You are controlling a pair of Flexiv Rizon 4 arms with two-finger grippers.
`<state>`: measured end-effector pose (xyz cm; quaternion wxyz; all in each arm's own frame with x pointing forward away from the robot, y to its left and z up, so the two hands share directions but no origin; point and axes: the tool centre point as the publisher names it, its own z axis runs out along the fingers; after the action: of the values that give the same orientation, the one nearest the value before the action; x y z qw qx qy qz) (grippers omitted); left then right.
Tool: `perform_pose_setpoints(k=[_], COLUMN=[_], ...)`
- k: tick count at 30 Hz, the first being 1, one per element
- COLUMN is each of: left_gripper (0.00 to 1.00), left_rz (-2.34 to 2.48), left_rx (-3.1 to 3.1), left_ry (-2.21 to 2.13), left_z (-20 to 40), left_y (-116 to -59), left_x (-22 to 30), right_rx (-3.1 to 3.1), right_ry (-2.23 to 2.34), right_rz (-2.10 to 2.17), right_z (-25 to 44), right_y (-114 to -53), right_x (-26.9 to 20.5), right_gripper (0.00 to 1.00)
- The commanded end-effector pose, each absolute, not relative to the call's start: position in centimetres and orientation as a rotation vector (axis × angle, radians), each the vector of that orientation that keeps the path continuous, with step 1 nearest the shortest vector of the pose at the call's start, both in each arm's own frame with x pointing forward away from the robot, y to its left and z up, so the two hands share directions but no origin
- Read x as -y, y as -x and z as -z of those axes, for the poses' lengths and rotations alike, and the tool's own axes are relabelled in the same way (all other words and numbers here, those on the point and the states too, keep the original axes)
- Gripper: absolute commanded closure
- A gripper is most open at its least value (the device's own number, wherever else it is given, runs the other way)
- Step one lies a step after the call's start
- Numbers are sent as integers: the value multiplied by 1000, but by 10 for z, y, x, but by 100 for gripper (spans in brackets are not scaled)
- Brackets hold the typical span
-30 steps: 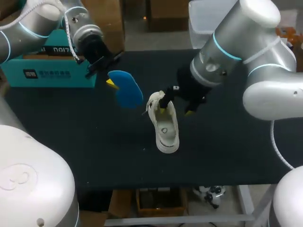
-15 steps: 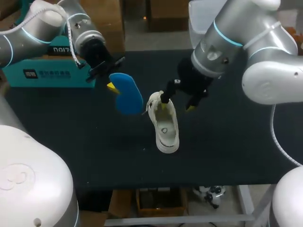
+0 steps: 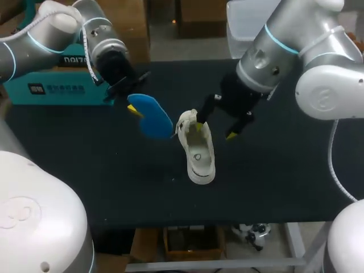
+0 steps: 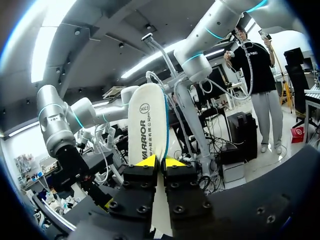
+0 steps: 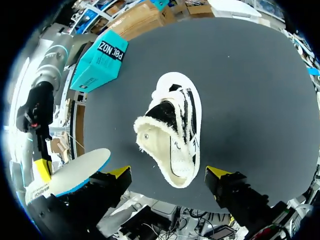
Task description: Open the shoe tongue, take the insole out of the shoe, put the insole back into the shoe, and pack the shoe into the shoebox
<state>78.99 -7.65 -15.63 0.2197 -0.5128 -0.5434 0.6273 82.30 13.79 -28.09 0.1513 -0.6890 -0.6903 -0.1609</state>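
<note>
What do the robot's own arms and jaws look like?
The left arm and right arm are rounded silver-grey tubes with thin cyan rings at the joints. Each ends in a black wrist and black jaws tipped bright yellow. A white cable runs along each arm.

The shoe [image 3: 197, 149] lies centred on the counter [image 3: 273, 182]; my left tool [image 3: 132, 105] holds the insole [image 3: 151, 116] just left, box [image 3: 54, 85] behind; my right tool [image 3: 216, 128] hangs over its far end.

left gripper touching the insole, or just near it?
Touching. The left wrist view shows it: the insole stands upright between the two yellow tips of the left gripper, pinched with one finger pressed on each face and no gap.
</note>
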Motion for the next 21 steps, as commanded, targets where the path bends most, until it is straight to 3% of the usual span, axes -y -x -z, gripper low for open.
perform_pose_setpoints(k=[1,21], left_gripper=[100,100], left_rz=[-1718,-1973], left_rx=[1507,1425], left_ry=[1470,1371], left_z=[153,151], left_y=[-767,-751], left_x=[90,118], right_rx=[1776,1180], right_ry=[2019,2057], right_rz=[383,263], right_z=[269,277], right_y=[-817,-780], right_x=[-127,-130], right_gripper=[0,0])
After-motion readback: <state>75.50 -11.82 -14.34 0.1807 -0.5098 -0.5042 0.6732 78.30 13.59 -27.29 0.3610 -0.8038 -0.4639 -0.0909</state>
